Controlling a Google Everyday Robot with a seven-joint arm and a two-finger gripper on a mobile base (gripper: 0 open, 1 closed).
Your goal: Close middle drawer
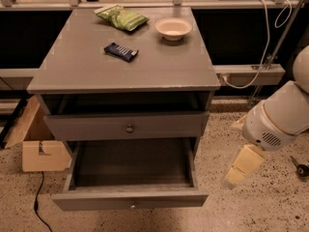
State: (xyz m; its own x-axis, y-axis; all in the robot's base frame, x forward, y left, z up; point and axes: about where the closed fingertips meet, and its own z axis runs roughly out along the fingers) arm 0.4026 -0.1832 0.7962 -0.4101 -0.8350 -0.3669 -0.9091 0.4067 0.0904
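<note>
Grey middle drawer (159, 198) open; jaws near its right side.

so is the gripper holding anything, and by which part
Nothing is held. The gripper hangs in open air to the right of the pulled-out middle drawer, clear of its front panel.

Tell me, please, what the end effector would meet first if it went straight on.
Likely the speckled floor, just right of the open middle drawer; the end effector points down-left, depth unclear.
</note>
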